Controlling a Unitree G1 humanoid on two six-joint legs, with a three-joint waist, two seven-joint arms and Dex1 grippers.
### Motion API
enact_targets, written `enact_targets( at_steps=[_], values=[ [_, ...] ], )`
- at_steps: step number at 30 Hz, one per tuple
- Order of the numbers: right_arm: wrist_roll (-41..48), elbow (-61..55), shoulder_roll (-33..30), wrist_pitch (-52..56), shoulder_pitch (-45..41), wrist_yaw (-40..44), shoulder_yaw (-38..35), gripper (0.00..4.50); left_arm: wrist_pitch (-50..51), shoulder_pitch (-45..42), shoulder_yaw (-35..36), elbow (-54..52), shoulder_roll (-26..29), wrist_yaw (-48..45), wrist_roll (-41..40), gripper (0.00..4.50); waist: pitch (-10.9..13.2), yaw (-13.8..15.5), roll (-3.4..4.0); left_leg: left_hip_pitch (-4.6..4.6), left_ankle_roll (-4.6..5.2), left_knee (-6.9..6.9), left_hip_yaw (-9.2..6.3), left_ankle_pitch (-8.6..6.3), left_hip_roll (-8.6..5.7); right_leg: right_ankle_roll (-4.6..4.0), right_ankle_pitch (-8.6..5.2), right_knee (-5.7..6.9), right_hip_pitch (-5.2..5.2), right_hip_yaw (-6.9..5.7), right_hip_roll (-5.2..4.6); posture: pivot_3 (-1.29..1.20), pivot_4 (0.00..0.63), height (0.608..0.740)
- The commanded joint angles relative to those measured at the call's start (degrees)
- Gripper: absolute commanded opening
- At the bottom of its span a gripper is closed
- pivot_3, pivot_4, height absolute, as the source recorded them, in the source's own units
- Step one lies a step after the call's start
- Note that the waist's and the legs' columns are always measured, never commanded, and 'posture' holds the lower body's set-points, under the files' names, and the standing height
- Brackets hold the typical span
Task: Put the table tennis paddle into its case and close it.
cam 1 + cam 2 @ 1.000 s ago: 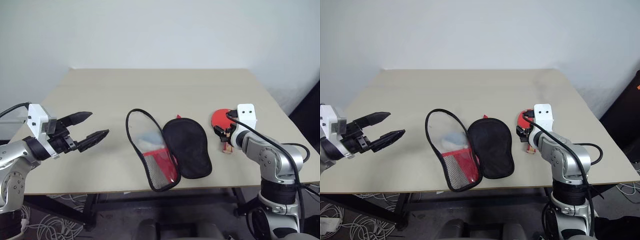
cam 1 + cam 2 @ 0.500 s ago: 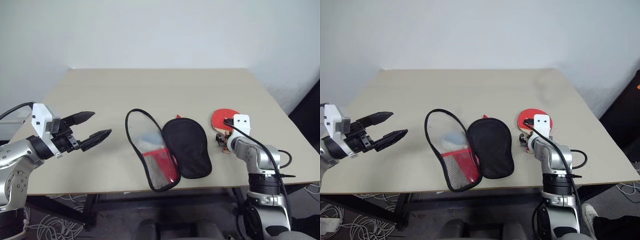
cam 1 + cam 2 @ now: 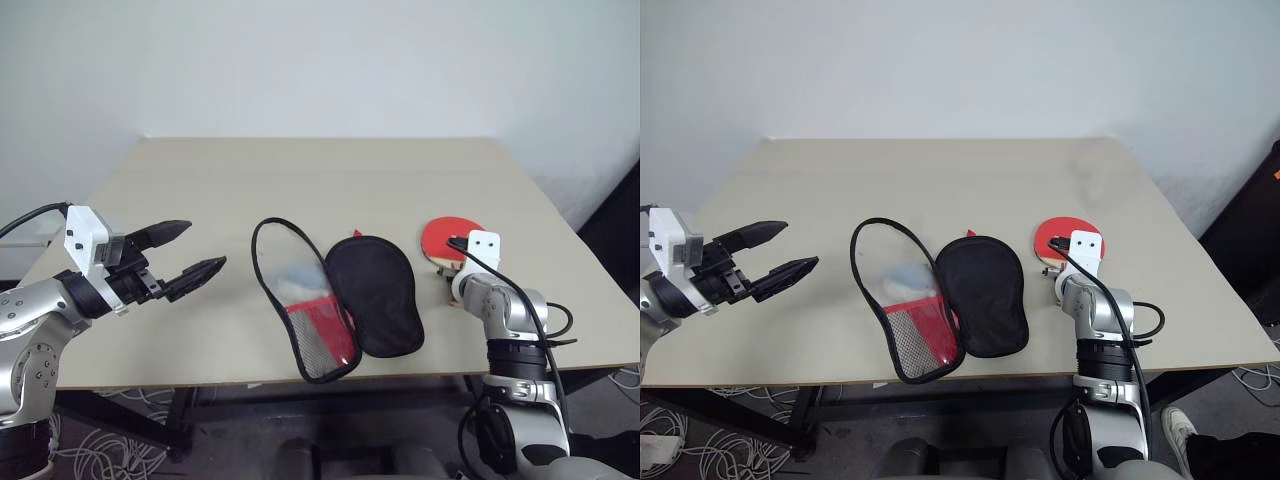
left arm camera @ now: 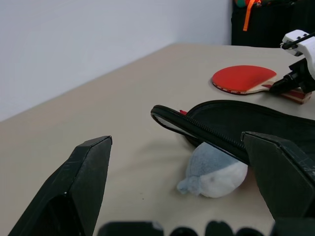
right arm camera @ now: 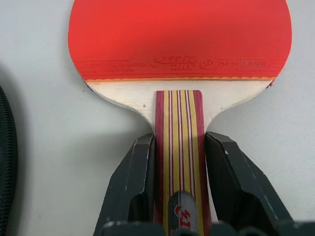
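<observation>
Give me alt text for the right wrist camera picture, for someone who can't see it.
The right gripper has its two black fingers closed on the striped wooden handle of a red table tennis paddle lying flat on a pale table. The black zipper rim of the case shows at one edge.

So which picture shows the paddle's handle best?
The right wrist view: the striped handle runs between the right gripper's black fingers, which press its sides. In the eye views the arm hides it, showing the red paddle face; the left wrist view shows it far off.
</observation>
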Motion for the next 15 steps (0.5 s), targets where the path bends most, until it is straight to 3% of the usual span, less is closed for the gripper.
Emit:
enact_targets(
  at_steps=[1, 4, 9, 15],
  values=[
    [-0.86, -0.07, -1.02, -2.53, -2.67, -0.94, -1.19, 1.18, -0.27, -0.79, 1.60, -1.56, 0.35, 0.19, -0.82, 4.50, 0.00, -0.04, 0.00, 0.00, 0.00, 0.00, 0.00, 0.00, 0.00, -0.01, 0.00, 0.00, 0.00, 0.00, 0.00, 0.00, 0.000, 0.740],
    [-0.35, -0.91, -1.06, -7.28, -3.81, -1.33, -2.75, 1.18, -0.29, -0.78, 1.46, -1.60, 0.26, 0.19, -0.84, 4.50, 0.04, 0.03, 0.06, -0.01, 0.00, 0.00, 0.00, 0.00, 0.00, -0.01, 0.00, 0.00, -0.02, 0.00, 0.00, 0.00, 0.000, 0.740],
    [3.56, -3.10, -3.07, -11.39, -5.48, 7.16, -1.36, 1.18, -0.38, -0.54, 1.39, -1.61, 0.27, -0.29, -0.99, 4.50, 0.08, -0.15, 0.14, -0.04, 0.00, -0.02, 0.02, 0.00, 0.00, -0.01, 0.00, 0.00, -0.07, 0.04, 0.01, 0.00, 0.000, 0.740],
    [9.05, -12.71, -4.69, -3.89, -3.20, 16.13, 3.20, 1.18, -0.77, -0.77, 1.70, -1.13, 0.78, -1.33, -0.84, 4.50, 0.08, -0.20, 0.15, -0.04, 0.00, -0.06, 0.03, 0.00, 0.03, -0.01, 0.00, 0.02, -0.12, 0.08, 0.05, 0.00, 0.000, 0.740]
  ],
)
